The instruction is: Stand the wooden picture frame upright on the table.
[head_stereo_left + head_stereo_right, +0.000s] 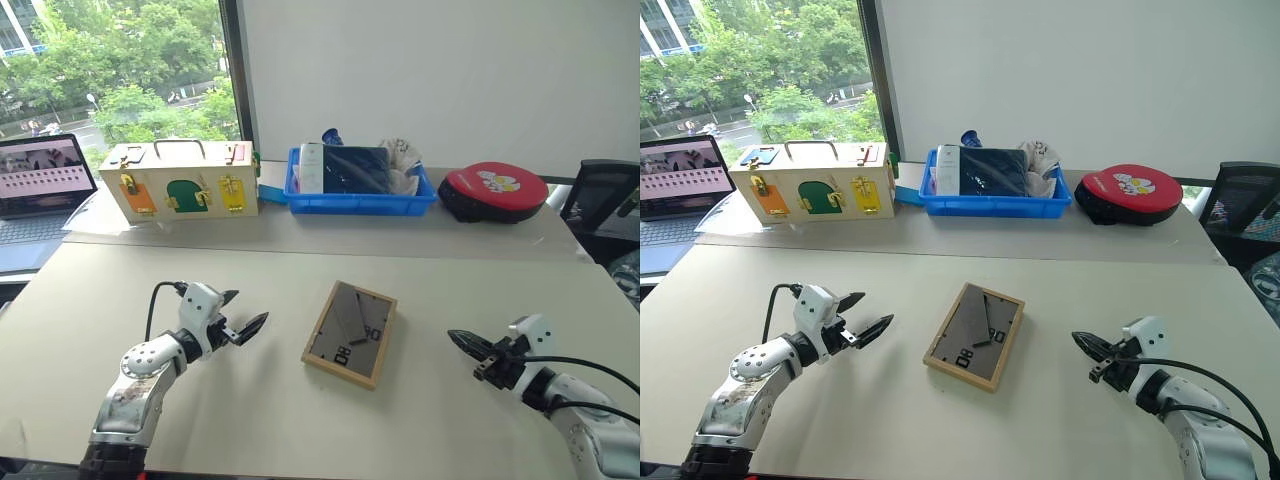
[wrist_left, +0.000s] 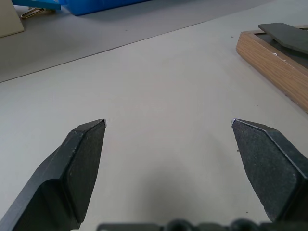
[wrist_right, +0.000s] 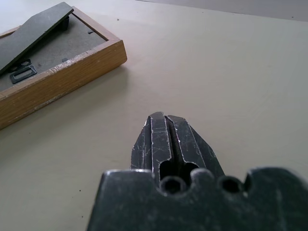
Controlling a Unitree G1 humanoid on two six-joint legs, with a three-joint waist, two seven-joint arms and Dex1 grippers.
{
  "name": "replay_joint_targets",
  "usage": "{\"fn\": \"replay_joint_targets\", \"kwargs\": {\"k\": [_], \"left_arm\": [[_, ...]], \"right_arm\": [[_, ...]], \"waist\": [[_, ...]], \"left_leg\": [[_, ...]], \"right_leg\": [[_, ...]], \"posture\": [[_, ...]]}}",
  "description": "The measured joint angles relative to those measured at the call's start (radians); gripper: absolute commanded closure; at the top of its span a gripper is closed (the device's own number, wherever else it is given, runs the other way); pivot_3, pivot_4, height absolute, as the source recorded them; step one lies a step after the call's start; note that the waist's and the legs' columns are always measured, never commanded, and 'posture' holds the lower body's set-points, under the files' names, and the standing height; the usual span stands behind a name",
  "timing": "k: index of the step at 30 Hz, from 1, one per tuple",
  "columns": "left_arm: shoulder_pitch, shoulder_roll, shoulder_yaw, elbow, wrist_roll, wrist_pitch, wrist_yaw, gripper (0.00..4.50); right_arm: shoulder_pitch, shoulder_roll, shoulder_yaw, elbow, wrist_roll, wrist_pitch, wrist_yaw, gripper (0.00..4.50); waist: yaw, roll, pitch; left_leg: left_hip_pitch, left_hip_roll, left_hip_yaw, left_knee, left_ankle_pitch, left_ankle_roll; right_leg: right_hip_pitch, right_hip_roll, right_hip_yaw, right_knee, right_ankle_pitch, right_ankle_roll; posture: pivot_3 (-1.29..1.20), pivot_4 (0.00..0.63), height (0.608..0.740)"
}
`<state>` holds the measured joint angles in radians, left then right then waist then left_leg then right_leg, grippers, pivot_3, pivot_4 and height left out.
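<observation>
Light-wood picture frame (image 1: pixel 349 333) lies face down mid-surface, grey back and stand uppermost, so not yet stood. Left gripper (image 1: pixel 244 312), jaws released wide, sits just left of it; right gripper (image 1: pixel 462 342), jaws clenched on nothing, waits on the right. Both are apart from the frame, likely flanking it for a lift. The surface (image 1: pixel 420 280) around is bare, nothing blocking. Farther back: cream box (image 1: pixel 180 180), blue tray (image 1: pixel 360 204), red case (image 1: pixel 495 190), laptop (image 1: pixel 40 180).
</observation>
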<state>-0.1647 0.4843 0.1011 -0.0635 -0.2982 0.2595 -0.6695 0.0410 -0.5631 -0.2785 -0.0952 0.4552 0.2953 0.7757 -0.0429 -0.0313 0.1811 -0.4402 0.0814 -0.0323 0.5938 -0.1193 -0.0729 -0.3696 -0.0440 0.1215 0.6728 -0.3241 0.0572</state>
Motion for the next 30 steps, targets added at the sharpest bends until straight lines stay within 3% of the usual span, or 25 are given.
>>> {"fn": "replay_joint_targets", "kwargs": {"k": [3, 5, 8, 13, 18, 21, 30], "left_arm": [[-0.029, -0.002, 0.001, 0.006, -0.036, 0.040, -0.016, 0.00], [-0.117, -0.006, 0.008, 0.012, -0.111, 0.113, -0.049, 0.00], [-0.230, -0.001, -0.011, 0.023, -0.136, 0.152, -0.093, 0.68], [-0.343, -0.010, -0.105, 0.148, -0.089, 0.154, -0.143, 2.57], [-0.427, -0.006, -0.273, 0.276, 0.064, 0.070, -0.221, 4.47], [-0.433, -0.025, -0.366, 0.349, 0.150, 0.037, -0.243, 4.47], [-0.491, -0.096, -0.421, 0.400, 0.231, -0.020, -0.258, 4.47]], "right_arm": [[-0.003, -0.017, 0.000, 0.000, 0.001, 0.007, 0.012, 4.38], [-0.037, -0.088, 0.000, -0.007, 0.003, 0.038, 0.047, 4.38], [-0.071, -0.206, 0.001, -0.053, -0.014, 0.040, 0.104, 4.50], [-0.073, -0.289, 0.076, -0.095, -0.079, 0.055, 0.137, 4.50], [-0.081, -0.321, 0.147, -0.162, -0.121, 0.130, 0.128, 4.50], [-0.107, -0.319, 0.191, -0.150, -0.149, 0.150, 0.117, 4.50], [-0.265, -0.203, 0.344, -0.017, -0.257, 0.122, 0.077, 4.50]], "waist": [[0.000, 0.000, 0.001], [0.006, 0.001, 0.001], [0.006, 0.001, 0.000], [0.003, 0.000, 0.000], [0.003, 0.000, 0.000], [0.001, 0.000, 0.000], [0.010, 0.000, 0.000]], "left_leg": [[-0.001, 0.000, 0.000, 0.000, 0.000, 0.000], [-0.001, -0.001, 0.000, 0.003, 0.001, 0.001], [-0.001, -0.001, 0.000, 0.003, 0.000, 0.001], [-0.002, -0.001, 0.000, 0.002, 0.000, 0.001], [-0.002, -0.001, 0.000, 0.003, 0.000, 0.001], [-0.002, -0.001, 0.000, 0.003, 0.000, 0.001], [-0.002, -0.002, -0.001, 0.004, 0.000, 0.002]], "right_leg": [[0.000, 0.000, 0.000, 0.000, 0.000, 0.000], [0.000, 0.000, 0.000, 0.001, 0.000, 0.001], [0.001, 0.000, 0.000, 0.000, 0.000, 0.002], [0.001, 0.000, 0.000, -0.001, 0.000, 0.002], [0.001, 0.000, 0.000, -0.001, 0.000, 0.002], [0.001, 0.000, 0.000, -0.001, 0.000, 0.002], [0.002, -0.001, 0.000, 0.000, 0.000, 0.002]], "posture": [[0.00, 0.150, 0.726], [0.00, 0.150, 0.726], [0.00, 0.150, 0.726], [0.00, 0.150, 0.726], [0.00, 0.150, 0.726], [0.00, 0.150, 0.726], [0.00, 0.150, 0.726]]}}
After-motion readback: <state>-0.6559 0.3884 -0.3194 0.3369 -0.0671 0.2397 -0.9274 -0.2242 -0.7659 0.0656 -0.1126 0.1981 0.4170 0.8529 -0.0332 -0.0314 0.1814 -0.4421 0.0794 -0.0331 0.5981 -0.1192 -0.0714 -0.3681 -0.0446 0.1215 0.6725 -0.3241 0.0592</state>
